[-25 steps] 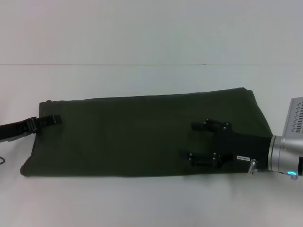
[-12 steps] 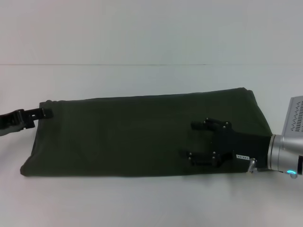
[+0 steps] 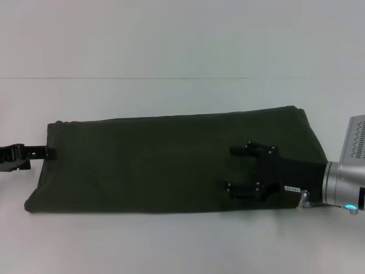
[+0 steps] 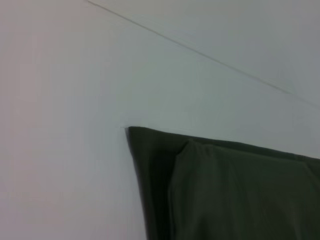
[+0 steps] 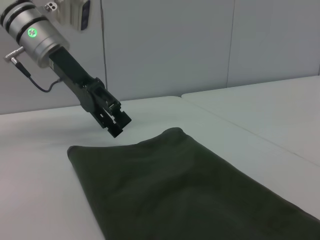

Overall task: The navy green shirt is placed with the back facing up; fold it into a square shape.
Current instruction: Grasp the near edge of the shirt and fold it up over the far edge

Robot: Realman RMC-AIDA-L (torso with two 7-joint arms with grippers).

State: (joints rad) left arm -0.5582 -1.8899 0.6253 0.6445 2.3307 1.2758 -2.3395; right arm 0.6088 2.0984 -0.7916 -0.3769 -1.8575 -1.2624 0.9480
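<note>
- The navy green shirt [image 3: 171, 162] is laid flat on the white table [image 3: 182, 51] as a long band running left to right, plain side up; it is judged to be already folded lengthwise, with a doubled layer visible at its left corner in the left wrist view.
- The right gripper [image 3: 246, 174] is held over the right part of the band with its fingers spread apart and nothing between them; whether the fingertips touch the cloth cannot be told.
- This placement is judged as either pinning the cloth or readying a grasp for a crosswise fold.
- The left gripper [image 3: 43, 152] is seen low at the shirt's left edge, just touching or beside it; in the right wrist view it hangs above the far end, off the cloth.
- Its fingers are spread apart and empty.
- A square is not yet formed; a left-right fold is judged outstanding.
</note>
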